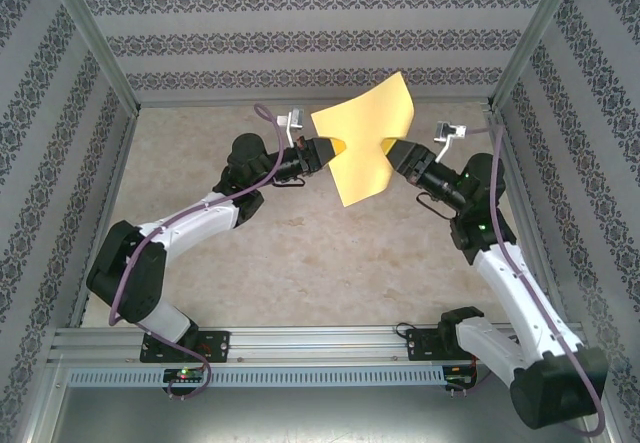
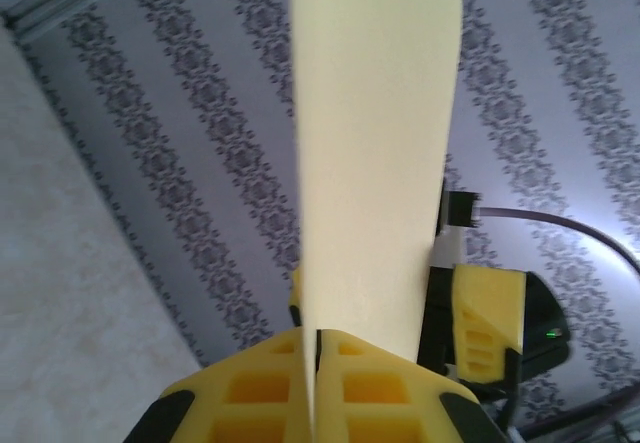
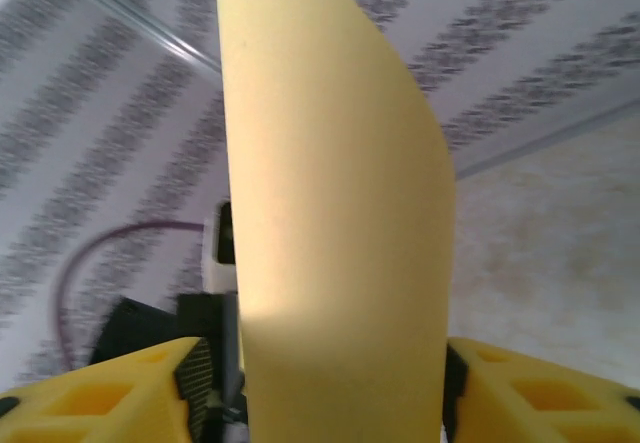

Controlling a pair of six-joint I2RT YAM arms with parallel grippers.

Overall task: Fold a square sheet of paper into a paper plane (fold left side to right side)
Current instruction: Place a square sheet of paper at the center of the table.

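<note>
Above the table (image 1: 300,253), the matte square sheet of paper (image 1: 368,143) curves.

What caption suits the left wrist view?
Left fingers shut on the square sheet of paper, rising before the patterned wall.

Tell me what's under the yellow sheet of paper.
The sheet of paper is held up off the table. Beige table surface shows around it; the patch directly beneath is hidden from above by the sheet itself.

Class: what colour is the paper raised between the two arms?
The thin square paper sheet is plain yellow-orange; top external view.
</note>
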